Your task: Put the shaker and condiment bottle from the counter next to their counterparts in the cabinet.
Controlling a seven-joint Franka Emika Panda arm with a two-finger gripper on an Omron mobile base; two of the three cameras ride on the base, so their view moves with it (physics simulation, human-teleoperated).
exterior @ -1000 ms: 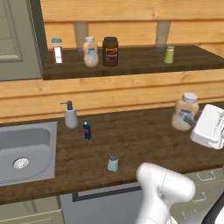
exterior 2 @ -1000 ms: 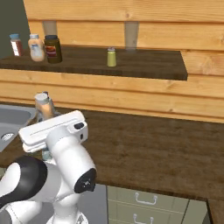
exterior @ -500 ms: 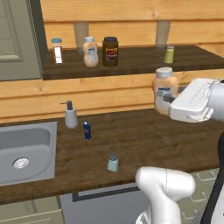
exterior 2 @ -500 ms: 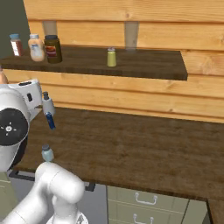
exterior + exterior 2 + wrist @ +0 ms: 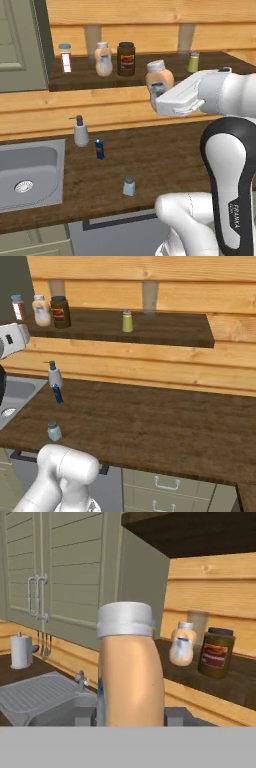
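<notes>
Gripping the condiment bottle [image 5: 159,79] upright, the hand [image 5: 161,96] holds it in the air before the cabinet [image 5: 145,75] shelf, right of its twin bottle [image 5: 103,59] and the brown jar [image 5: 126,58]. Below, the shaker [image 5: 129,186] stands on the counter [image 5: 160,155].

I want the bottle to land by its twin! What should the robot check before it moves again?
1. Gripper shut on the condiment bottle: ok.
2. Bottle upright, cap on top: ok.
3. Twin bottle standing on the cabinet shelf: ok.
4. Free shelf beside the twin: cannot tell; the dark brown jar stands close on one side.
5. Bottle lifted to shelf height: ok.
6. Shaker on the counter, waiting its turn: ok.
</notes>
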